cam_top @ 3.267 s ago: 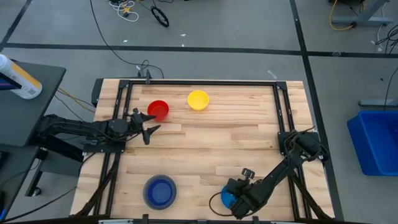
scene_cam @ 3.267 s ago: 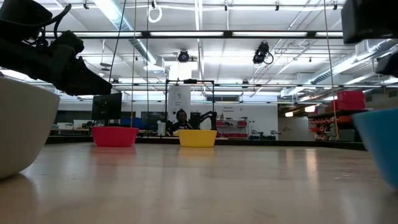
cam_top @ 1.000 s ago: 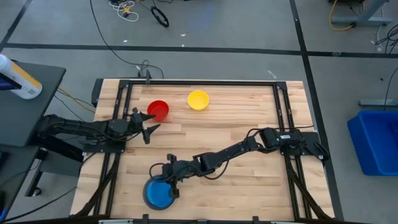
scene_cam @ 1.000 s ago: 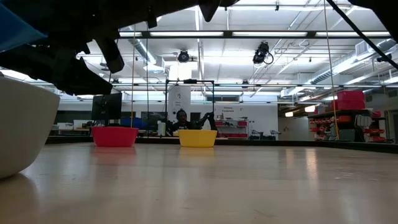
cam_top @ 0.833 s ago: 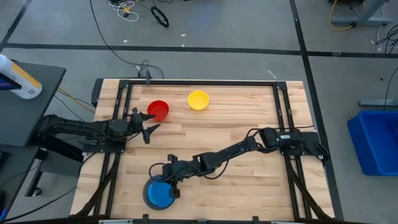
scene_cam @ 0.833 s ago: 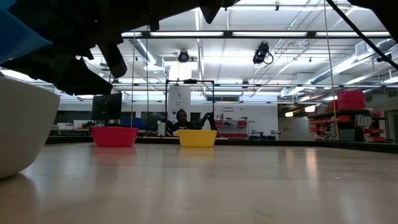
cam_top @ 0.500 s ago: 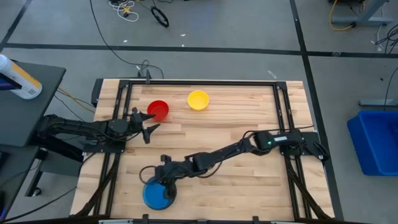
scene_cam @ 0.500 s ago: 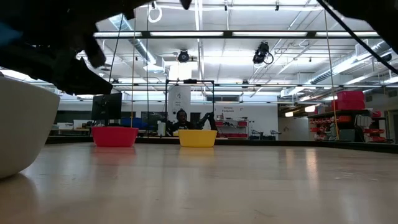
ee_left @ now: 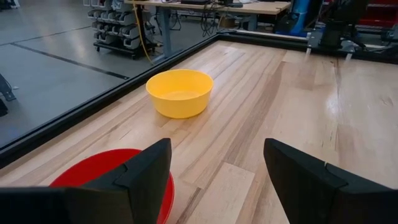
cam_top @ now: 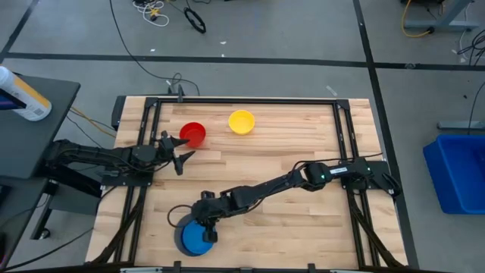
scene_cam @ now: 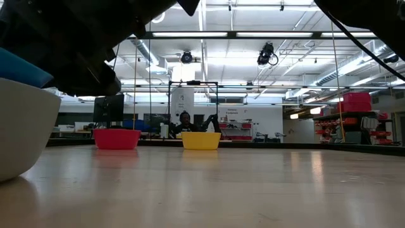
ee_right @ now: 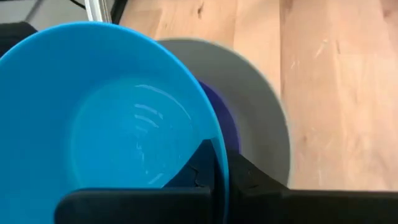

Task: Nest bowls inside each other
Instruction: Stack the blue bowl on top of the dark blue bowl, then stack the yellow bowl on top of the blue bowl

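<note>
My right gripper (cam_top: 206, 226) is shut on the light blue bowl (ee_right: 112, 124), tilted over the grey bowl (ee_right: 264, 124) near the table's near left edge. A sliver of the dark blue bowl (ee_right: 219, 115) shows inside the grey one. In the low view the light blue bowl (scene_cam: 19, 68) shows just above the grey bowl's rim (scene_cam: 22, 95). The red bowl (cam_top: 193, 134) and the yellow bowl (cam_top: 242, 121) stand on their bases at the far side. My left gripper (cam_top: 177, 158) waits open just short of the red bowl (ee_left: 93, 171). My right gripper holds the light blue bowl by its rim (ee_right: 219, 155), one finger (ee_right: 194, 169) inside the bowl and the other (ee_right: 249, 179) outside its wall. The fingers slant down from the table's right side. The bowl is tilted over the grey bowl; whether they touch, I cannot tell.
The black frame rails (cam_top: 242, 101) run along the table's far edge and down both sides. Bare wood (cam_top: 273, 152) lies across the table's middle and right. Beyond the table, a person sits far off in the room (scene_cam: 184, 120).
My right gripper has moved across the table and risen a little with the light blue bowl. The bowl has come from further right along the near edge to just over the grey bowl's rim. My left arm has kept still.
</note>
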